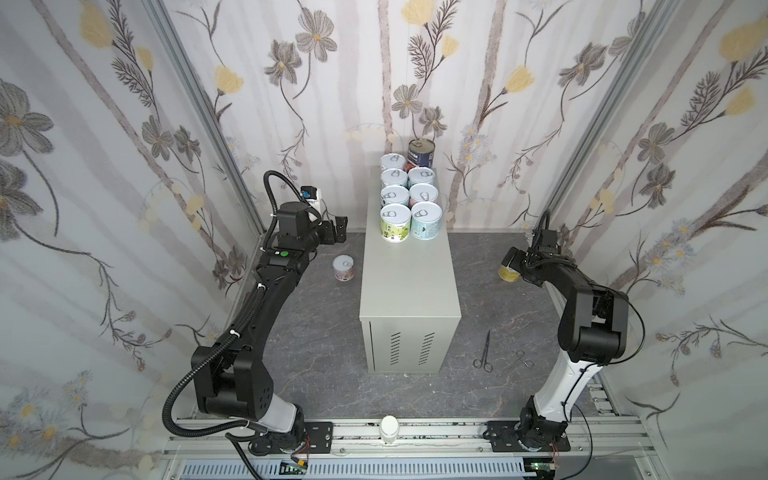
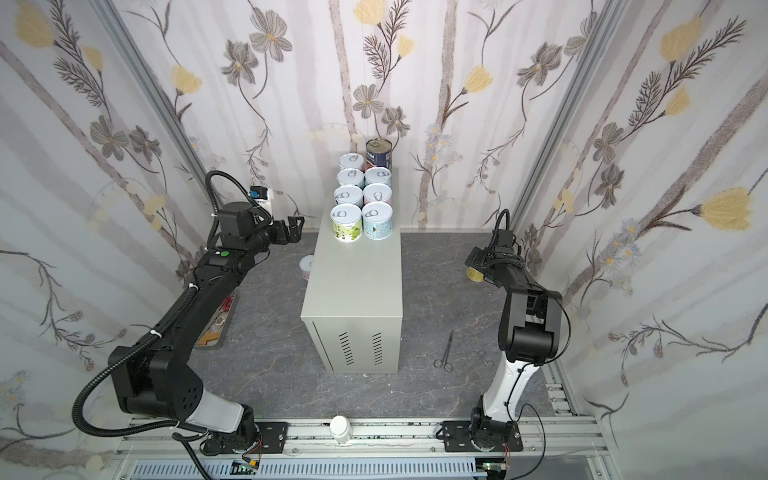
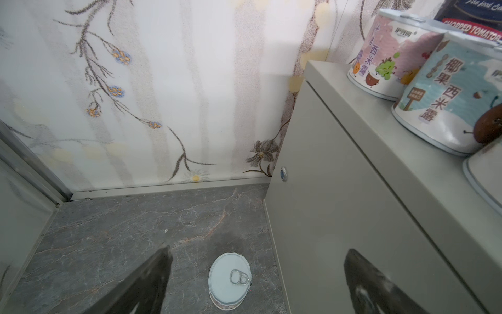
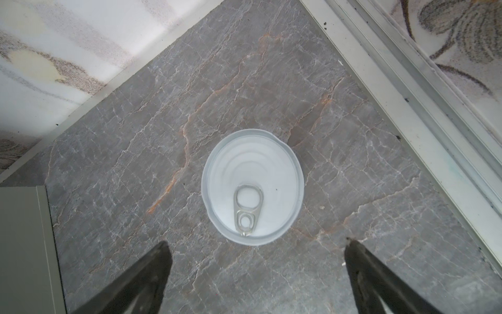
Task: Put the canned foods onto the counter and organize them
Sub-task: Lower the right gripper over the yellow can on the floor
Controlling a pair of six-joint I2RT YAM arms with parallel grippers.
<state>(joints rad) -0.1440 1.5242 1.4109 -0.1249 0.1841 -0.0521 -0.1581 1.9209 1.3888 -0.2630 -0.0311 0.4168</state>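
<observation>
The dark marbled floor (image 1: 316,340) carries a tall grey bench (image 1: 409,286) at its middle, running near to far, with vent slots on its near face. The left arm (image 1: 249,316) reaches up the left side of the scene and the right arm (image 1: 582,316) up the right.

Eight cans stand upright on the far half of the bench top, packed close in two columns of four. The tall dark can (image 1: 421,153) is at the far right corner, and seven short cans with white pull-tab lids fill the other places. The nearest pair is a green can (image 1: 395,226) on the left and a teal can (image 1: 426,224) on the right.

Two short cans are on the floor, both upright. The pink can (image 1: 343,268) stands near the bench's left side. The left jaws hang above the floor a little farther back than it – spread wide, holding nothing. In the left wrist view the pink can (image 3: 229,280) sits low between the two fingers (image 3: 152,282), apart from both.

The yellow can (image 1: 508,274) stands well right of the bench, near the right wall. The right jaws hover over it, spread wide and empty – in the right wrist view its lid (image 4: 252,187) shows whole, clear of both fingertips (image 4: 160,252).

Scissors (image 1: 484,351) and forceps (image 1: 517,362) lie on the floor at near right, between the bench and the right arm.
</observation>
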